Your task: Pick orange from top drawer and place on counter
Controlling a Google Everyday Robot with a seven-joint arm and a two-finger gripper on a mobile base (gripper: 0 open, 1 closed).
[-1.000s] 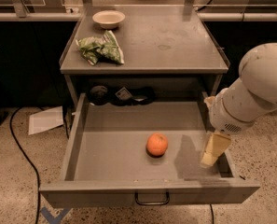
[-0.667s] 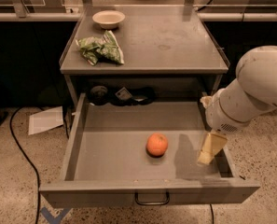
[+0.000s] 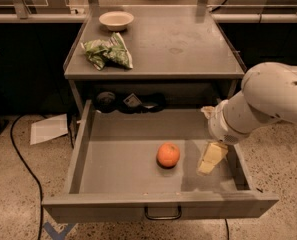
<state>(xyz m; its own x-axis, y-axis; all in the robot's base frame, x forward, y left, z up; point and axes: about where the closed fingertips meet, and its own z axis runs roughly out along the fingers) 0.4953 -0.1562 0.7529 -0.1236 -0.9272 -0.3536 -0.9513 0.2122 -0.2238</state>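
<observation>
Orange point(image 3: 168, 154): on the top drawer point(image 3: 119, 160) floor, not yet lifted.
Drawer: open.
Gripper point(image 3: 211, 160): inside the drawer, just right of the orange, apart; grip state cannot be told.
Remaining: grasp, lift, set on counter point(image 3: 188, 41).

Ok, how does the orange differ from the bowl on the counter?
The orange lies low in the open top drawer; the bowl sits back left on the counter. The orange is a bright solid ball; the bowl is pale, open and wider. The gripper hangs in the drawer just right of the orange, not touching it, far from the bowl. Both are round.
</observation>
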